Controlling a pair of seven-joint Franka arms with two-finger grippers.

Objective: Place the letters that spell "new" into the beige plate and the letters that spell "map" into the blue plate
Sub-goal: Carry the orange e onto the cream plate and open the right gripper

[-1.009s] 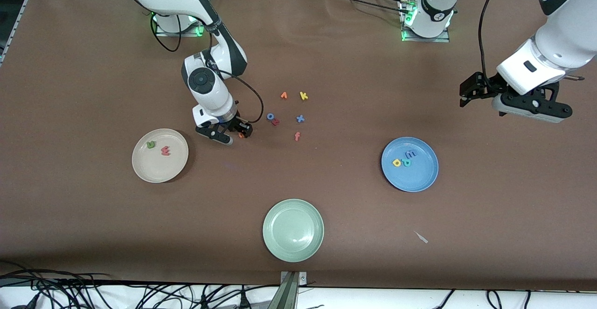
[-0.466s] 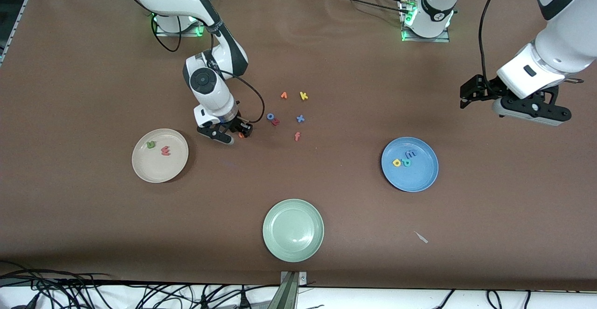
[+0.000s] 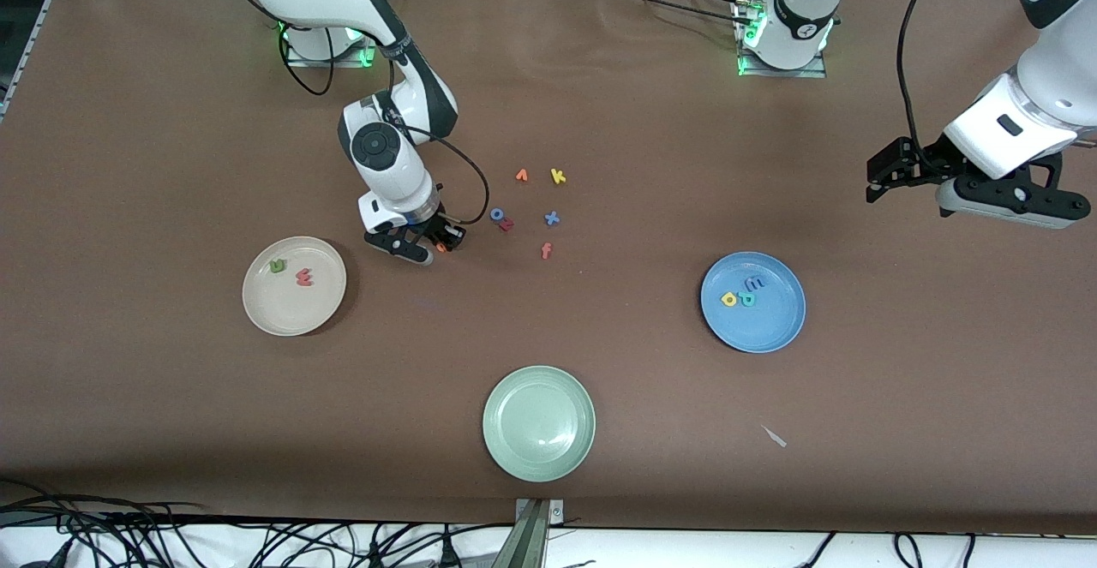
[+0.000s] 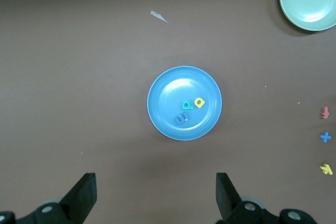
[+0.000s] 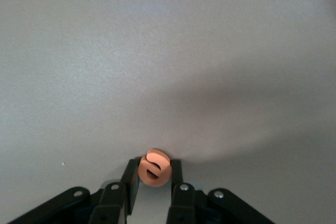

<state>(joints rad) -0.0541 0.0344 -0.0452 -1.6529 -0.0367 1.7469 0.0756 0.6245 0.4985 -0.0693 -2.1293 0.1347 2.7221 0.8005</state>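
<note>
Front view: right gripper low at the counter, left of frame centre, fingers clamped on the orange e. Beige plate at lower left of that gripper holds the olive-green n and the salmon-red w, close together, not touching. Blue plate at right of centre carries the blue m, teal p and yellow a in a tight cluster. Loose letters sit in the middle of the frame: orange v, yellow k, blue o touching the dark red letter, blue x, orange f. Pale green plate at lower centre. Left gripper hangs in the air at the far right edge, over bare counter, waiting

Left wrist view: blue plate at frame centre with its three letters; both fingers at the bottom edge, spread wide apart, nothing between. Pale green plate in the upper right corner

Right wrist view: orange e pinched between the two fingers at bottom centre, pale counter all around
</note>
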